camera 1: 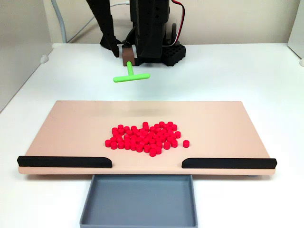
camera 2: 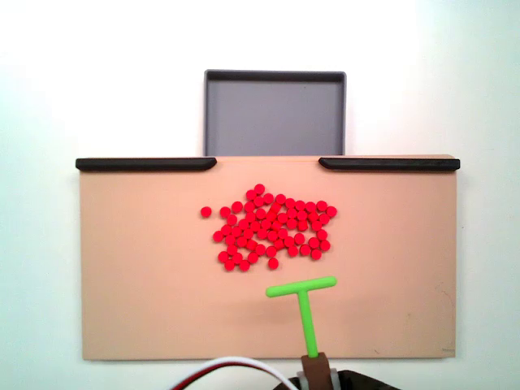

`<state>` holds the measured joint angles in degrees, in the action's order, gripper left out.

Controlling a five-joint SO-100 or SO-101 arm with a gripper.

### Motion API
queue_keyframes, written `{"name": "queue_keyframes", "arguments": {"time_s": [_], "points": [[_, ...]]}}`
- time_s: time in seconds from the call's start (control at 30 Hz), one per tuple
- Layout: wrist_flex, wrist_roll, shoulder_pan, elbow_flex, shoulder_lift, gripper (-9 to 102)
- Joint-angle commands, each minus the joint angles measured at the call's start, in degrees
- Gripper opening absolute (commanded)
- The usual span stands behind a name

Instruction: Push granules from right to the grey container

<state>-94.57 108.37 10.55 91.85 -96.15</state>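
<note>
The granules (camera 1: 145,137) are a loose cluster of small red beads in the middle of the tan board (camera 1: 71,128); they show too in the other fixed view as granules (camera 2: 272,227). The grey container (camera 1: 138,199) is a shallow tray that sits against the board's edge, in the gap between two black strips, and it holds no beads; it also appears as the grey container (camera 2: 274,114). My gripper (camera 1: 126,52) is shut on the brown handle (camera 1: 128,57) of a green T-shaped stick (camera 1: 131,76). The stick's crossbar (camera 2: 301,286) hangs just behind the cluster, on the side away from the tray.
Two black strips (camera 1: 64,162) (camera 1: 228,163) line the board's tray-side edge, with an opening between them. The arm's black base (camera 1: 166,52) stands behind the board on the white table (camera 1: 237,71). Red and white cables (camera 2: 236,370) run by the gripper.
</note>
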Motion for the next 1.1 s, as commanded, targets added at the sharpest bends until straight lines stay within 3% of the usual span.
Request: {"name": "queue_keyframes", "arguments": {"time_s": [0.0, 1.07], "points": [[-0.2, 4.4, 1.4, -1.3, -0.2, 0], [-0.1, 59.0, 14.1, -3.3, 2.4, 0]]}}
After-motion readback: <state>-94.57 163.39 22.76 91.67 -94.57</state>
